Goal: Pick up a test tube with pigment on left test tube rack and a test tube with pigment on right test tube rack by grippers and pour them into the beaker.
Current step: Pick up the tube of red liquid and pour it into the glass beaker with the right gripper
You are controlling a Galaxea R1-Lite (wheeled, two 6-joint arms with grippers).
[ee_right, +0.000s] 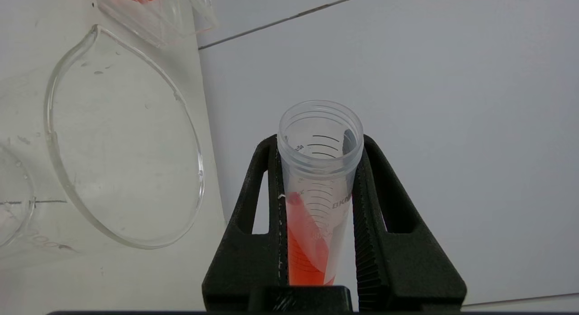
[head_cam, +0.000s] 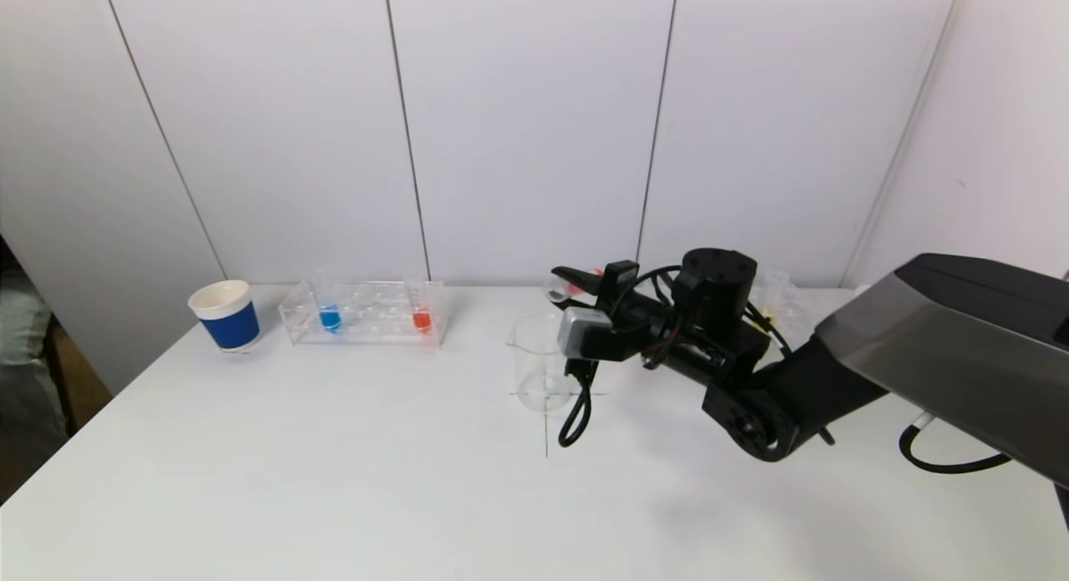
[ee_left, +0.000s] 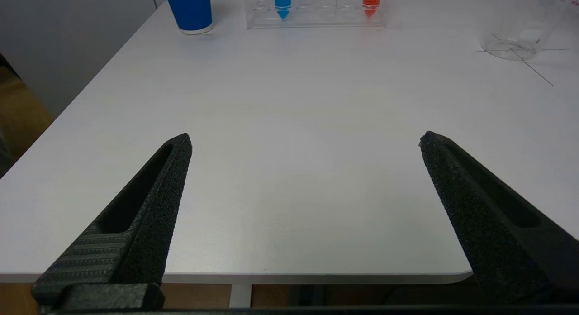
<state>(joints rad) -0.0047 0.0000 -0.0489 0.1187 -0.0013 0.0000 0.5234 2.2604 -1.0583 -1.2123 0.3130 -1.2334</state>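
At the left of the head view, near the back edge of the white table (head_cam: 334,481), stands a blue paper cup (head_cam: 225,315) with a white rim. Just to its right sits the left test tube rack (head_cam: 365,312), a clear plastic tray holding a tube with blue pigment (head_cam: 330,316) toward its left end and a tube with red-orange pigment (head_cam: 422,318) toward its right end, both upright.

The left gripper (ee_left: 305,140) appears only in its own wrist view, hovering well above the near edge of the table with its two black fingers (ee_left: 149,202) spread wide and nothing between them; the cup and rack lie far across the table from it.

Near the centre of the head view, the clear glass beaker (head_cam: 541,364) stands upright on a cross of thin lines drawn on the table. It looks empty.

Just right of the beaker and above its rim, the right gripper (head_cam: 568,285) is pinching a test tube (ee_right: 319,188) with red-orange pigment. The tube is tipped toward horizontal, its open mouth pointing toward the beaker's side. In the right wrist view the pigment sits in the tube's lower part, short of the mouth, and the beaker's rim lies beside the tube.

Behind the right arm, at the right rear of the table, the right test tube rack (head_cam: 781,301) is partly hidden.
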